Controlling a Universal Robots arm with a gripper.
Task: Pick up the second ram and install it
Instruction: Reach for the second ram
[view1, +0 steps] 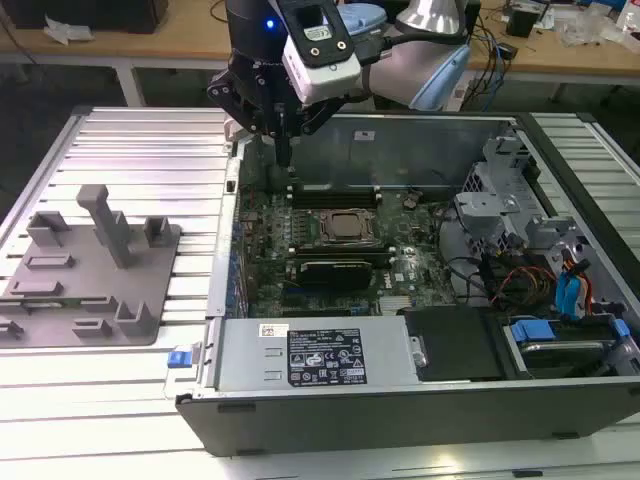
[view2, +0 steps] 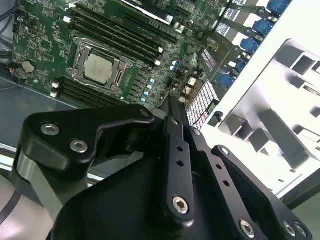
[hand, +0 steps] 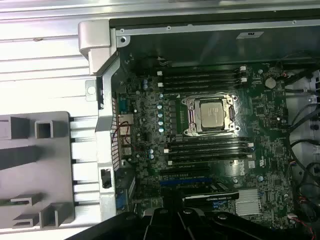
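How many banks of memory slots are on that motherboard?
2. One bank lies between the processor and the case wall; the other bank lies on the processor's opposite side, toward the black card. More may be hidden.

"Where is your arm now?"

"My black gripper (view1: 284, 158) hangs over the far corner of the green motherboard (view1: 262, 265), at the exterior view's left, inside the open dark metal computer case (view1: 400, 420)."

"And around it?"

"The square silver processor (view1: 345, 228) sits mid-board. The grey plastic fixture block (view1: 90, 270) lies outside the case on the ribbed aluminium table (view1: 130, 150), well apart from me."
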